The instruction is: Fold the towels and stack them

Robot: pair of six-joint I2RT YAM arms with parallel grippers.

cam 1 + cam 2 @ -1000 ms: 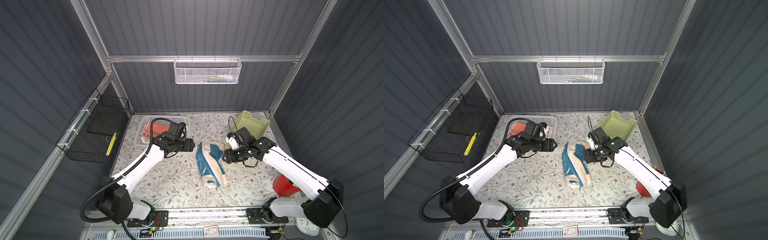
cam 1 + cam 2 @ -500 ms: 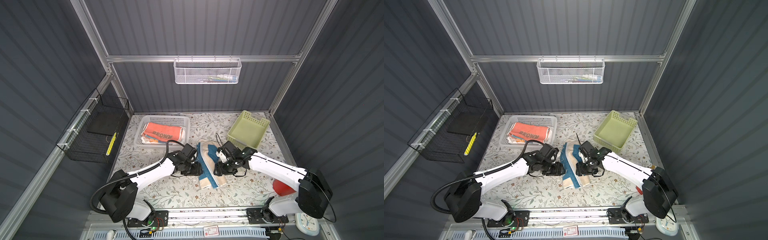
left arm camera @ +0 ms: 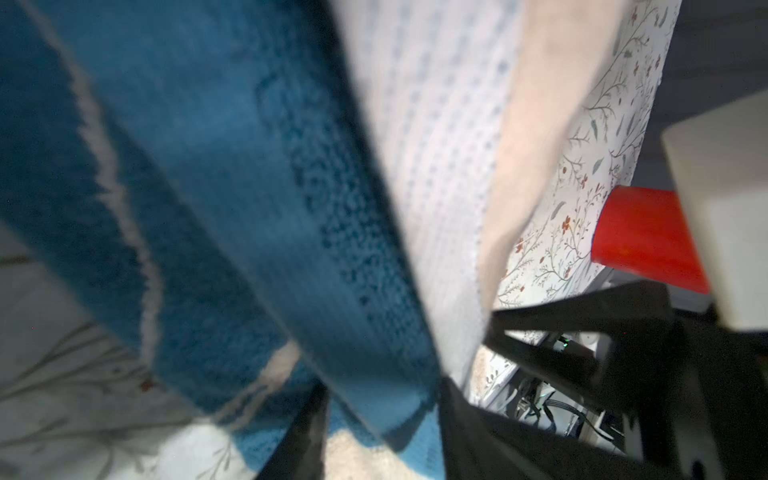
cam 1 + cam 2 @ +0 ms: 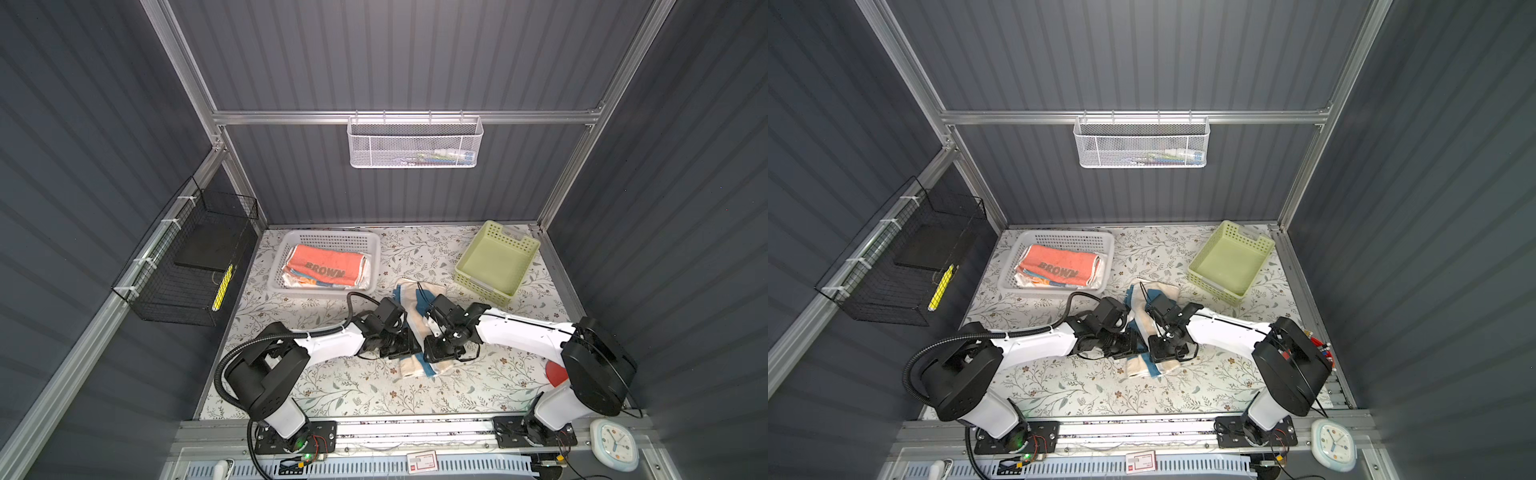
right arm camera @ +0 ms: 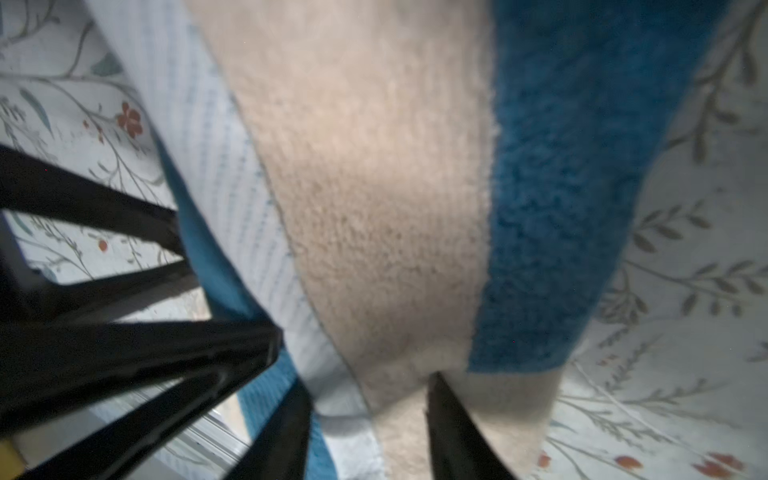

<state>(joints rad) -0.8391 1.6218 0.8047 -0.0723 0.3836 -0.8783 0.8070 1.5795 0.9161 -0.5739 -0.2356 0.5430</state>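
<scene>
Both arms are closing their grippers on the cream-and-blue towel (image 4: 409,369).
The left gripper (image 3: 378,399) is at its blue part, the right gripper (image 5: 365,386) at its cream part, cloth between each pair of still-parted jaws; the coral "BROWN" towel (image 4: 322,266) lies in the white basket (image 4: 330,239), well apart from both.

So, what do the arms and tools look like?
Left arm and right arm: white shells with black joints. A black ribbed conduit runs along the left one. Left tool and right tool are black.
</scene>
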